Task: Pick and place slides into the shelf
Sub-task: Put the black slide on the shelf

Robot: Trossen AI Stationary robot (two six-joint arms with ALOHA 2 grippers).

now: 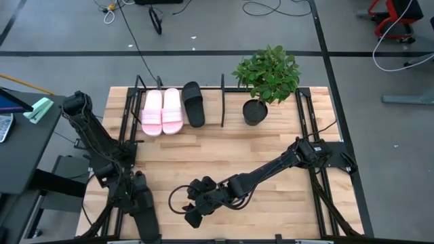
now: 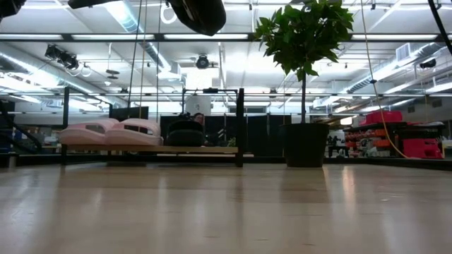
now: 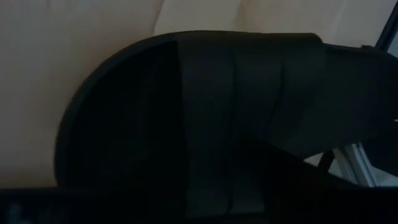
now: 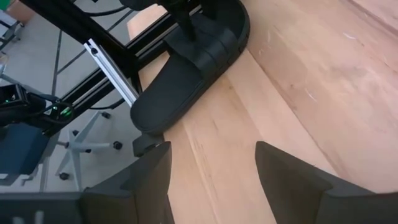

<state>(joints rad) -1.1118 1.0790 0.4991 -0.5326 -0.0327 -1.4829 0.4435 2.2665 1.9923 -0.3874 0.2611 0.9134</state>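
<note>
Black slide (image 4: 186, 68) overhangs table (image 4: 323, 93) edge under left claw (image 1: 140, 196).

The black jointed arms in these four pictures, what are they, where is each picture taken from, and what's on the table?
They are two robot arms, each ending in a two-finger gripper. One picture looks straight down on the light wooden table, one looks level across it, and two come from cameras on the arms' wrists. At the far edge stands a low black metal-tube shelf holding two pale pink foam slide sandals and one black slide sandal; beside it is a green plant in a black pot. A second black slide sandal lies at the near left edge. The left gripper is right at it, but whether it grips is not visible. The right gripper hangs open and empty over the near table.
</note>
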